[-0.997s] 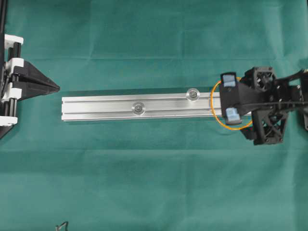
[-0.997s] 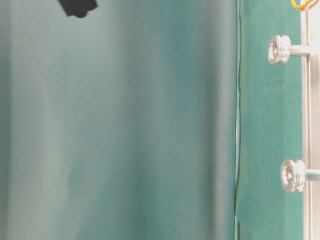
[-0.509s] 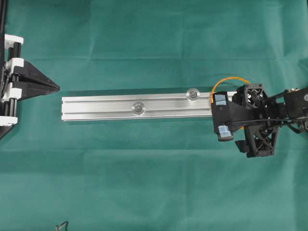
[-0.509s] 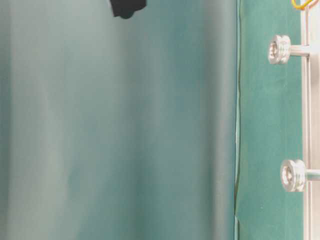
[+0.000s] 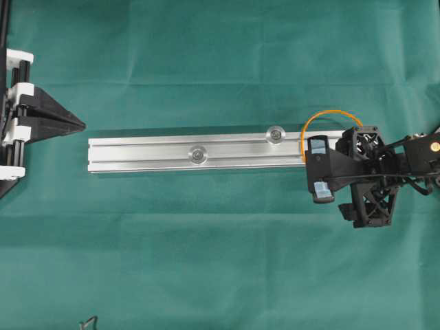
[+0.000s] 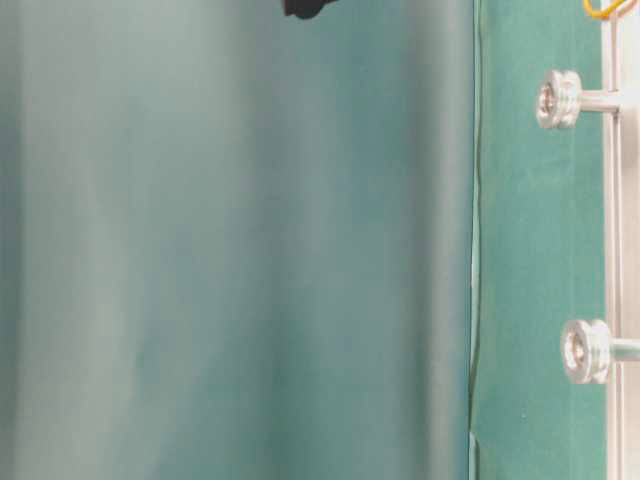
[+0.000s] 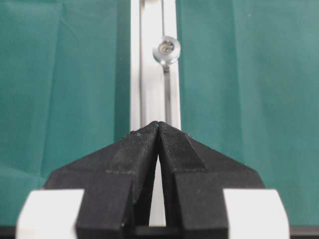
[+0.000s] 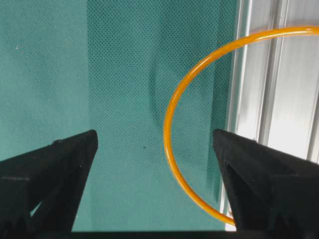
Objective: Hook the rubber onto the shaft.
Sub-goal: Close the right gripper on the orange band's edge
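Rubber: an orange band (image 5: pixel 328 114) is seen as a thin loop lying at the right end of the silver rail (image 5: pixel 151 152), partly on the rail and partly on the green cloth (image 5: pixel 206 261) beyond the rail's far edge. In the right wrist view the loop (image 8: pixel 172 124) is draped over the rail's edge, part on metal and part on cloth.
Shaft: two round silver pegs are set in the rail, one near its middle (image 5: pixel 199 155) and one nearer the right end (image 5: pixel 276 134). The band is hooked on neither.
Right gripper: the jaws (image 5: pixel 318 167) are spread wide above the rail's right end, and nothing is gripped. The band is seen between the two fingertips (image 8: pixel 60 164) in the wrist view, untouched.
Left gripper: the fingers (image 7: pixel 158 144) are pressed together with nothing between them, held off the rail's left end near the left edge of the bench.
Table-level view: both pegs and a scrap of the band (image 6: pixel 600 10) are shown at the right edge.
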`<state>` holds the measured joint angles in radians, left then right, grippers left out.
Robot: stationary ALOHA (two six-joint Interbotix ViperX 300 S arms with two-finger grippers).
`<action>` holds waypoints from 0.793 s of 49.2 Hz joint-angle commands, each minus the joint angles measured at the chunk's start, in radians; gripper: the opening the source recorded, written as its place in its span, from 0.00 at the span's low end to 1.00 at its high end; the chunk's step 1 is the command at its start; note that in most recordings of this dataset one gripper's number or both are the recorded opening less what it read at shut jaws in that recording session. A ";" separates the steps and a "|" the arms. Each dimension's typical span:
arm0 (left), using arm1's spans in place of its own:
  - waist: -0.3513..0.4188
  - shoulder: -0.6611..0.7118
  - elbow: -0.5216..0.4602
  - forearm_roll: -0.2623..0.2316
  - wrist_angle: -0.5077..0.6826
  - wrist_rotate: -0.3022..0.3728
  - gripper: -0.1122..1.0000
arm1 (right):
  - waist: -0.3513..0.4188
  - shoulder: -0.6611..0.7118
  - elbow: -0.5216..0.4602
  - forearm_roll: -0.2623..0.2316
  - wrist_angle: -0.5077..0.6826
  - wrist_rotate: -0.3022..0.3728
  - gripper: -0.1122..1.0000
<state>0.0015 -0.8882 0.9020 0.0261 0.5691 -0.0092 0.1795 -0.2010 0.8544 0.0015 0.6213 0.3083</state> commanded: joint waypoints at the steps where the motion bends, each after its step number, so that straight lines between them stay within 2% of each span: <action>1: 0.000 0.005 -0.031 0.003 -0.005 0.002 0.10 | 0.005 -0.008 -0.005 0.003 -0.018 -0.002 0.95; 32: 0.002 0.005 -0.031 0.003 -0.005 0.002 0.10 | 0.005 0.021 0.008 0.003 -0.064 -0.002 0.95; 39: 0.002 0.005 -0.031 0.003 -0.005 0.002 0.10 | 0.005 0.021 0.008 0.003 -0.061 -0.002 0.90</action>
<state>0.0015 -0.8882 0.9020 0.0261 0.5691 -0.0092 0.1810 -0.1718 0.8713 0.0015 0.5645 0.3083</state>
